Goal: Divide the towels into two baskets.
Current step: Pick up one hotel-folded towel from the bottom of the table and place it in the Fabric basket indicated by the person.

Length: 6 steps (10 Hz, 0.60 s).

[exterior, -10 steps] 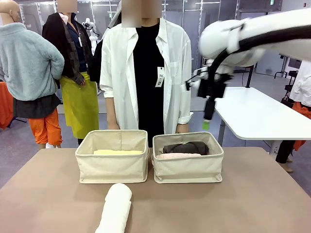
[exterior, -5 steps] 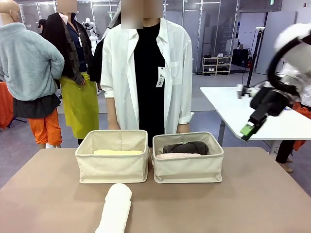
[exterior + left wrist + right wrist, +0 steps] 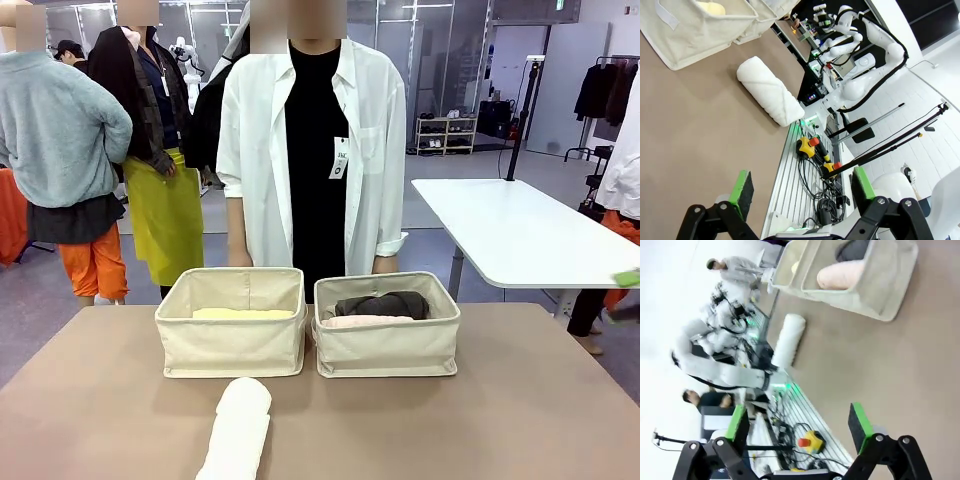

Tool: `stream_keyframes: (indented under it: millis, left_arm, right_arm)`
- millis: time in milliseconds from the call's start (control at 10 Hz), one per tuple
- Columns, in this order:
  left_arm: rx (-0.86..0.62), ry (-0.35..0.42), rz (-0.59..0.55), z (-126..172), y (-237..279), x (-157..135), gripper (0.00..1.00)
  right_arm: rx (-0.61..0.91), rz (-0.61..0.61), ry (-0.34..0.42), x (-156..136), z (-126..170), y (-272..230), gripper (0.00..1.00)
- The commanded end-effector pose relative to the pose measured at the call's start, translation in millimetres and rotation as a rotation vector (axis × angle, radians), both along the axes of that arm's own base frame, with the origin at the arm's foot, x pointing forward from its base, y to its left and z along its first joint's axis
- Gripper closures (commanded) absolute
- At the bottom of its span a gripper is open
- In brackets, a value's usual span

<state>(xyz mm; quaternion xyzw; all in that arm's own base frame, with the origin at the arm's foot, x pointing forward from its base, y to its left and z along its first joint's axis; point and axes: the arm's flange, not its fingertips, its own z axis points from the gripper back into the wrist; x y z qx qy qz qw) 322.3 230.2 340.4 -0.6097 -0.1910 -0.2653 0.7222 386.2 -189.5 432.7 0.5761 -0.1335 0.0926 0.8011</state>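
Two cream baskets stand side by side mid-table. The left basket (image 3: pixel 230 345) holds a pale yellow towel (image 3: pixel 243 313). In the right basket (image 3: pixel 387 350) a dark grey towel (image 3: pixel 382 304) lies behind a pale pink towel (image 3: pixel 367 321). A white towel (image 3: pixel 238 430) lies on the table in front of the baskets, near the front edge. My left gripper (image 3: pixel 802 187) is open and empty, hovering off the table's near edge, well short of the white towel (image 3: pixel 767 90). My right gripper (image 3: pixel 797 422) is open and empty too, far from the white towel (image 3: pixel 788 340) and the pink towel (image 3: pixel 840 275).
A person in a white shirt (image 3: pixel 310 150) stands right behind the baskets. A white side table (image 3: pixel 520 235) is at the right. Along the table's near edge runs a metal rail with cables and yellow stop buttons (image 3: pixel 810 147).
My right arm has swung from above the right basket out to the right edge of the front view. Towels and baskets have not moved.
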Motion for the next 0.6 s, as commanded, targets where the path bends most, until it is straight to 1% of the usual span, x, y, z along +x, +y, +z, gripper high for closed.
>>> stream_keyframes:
  millis: [0,100,200,300,400,500]
  left_arm:
    - [-0.009,-0.015,0.0,2.4,0.3,-4.3,0.0]
    - [-0.009,-0.015,0.0,2.4,0.3,-4.3,0.0]
    - [-0.009,-0.015,0.0,2.4,0.3,-4.3,0.0]
    - [-0.009,-0.015,0.0,2.4,0.3,-4.3,0.0]
    - [-0.009,-0.015,0.0,2.4,0.3,-4.3,0.0]
    - [-0.009,-0.015,0.0,2.4,0.3,-4.3,0.0]
  right_arm:
    - [0.107,-0.048,0.038,-16.7,1.5,-37.0,0.0]
    - [0.147,-0.078,0.092,-23.0,-9.2,-56.9,0.0]
    - [0.208,-0.087,0.073,-21.6,-20.2,-63.9,0.0]
    - [0.209,-0.064,0.084,-11.5,-29.6,-62.5,0.0]
    - [0.145,-0.087,0.068,-38.9,-18.9,-61.2,0.0]
    - [0.145,-0.087,0.068,-38.9,-18.9,-61.2,0.0]
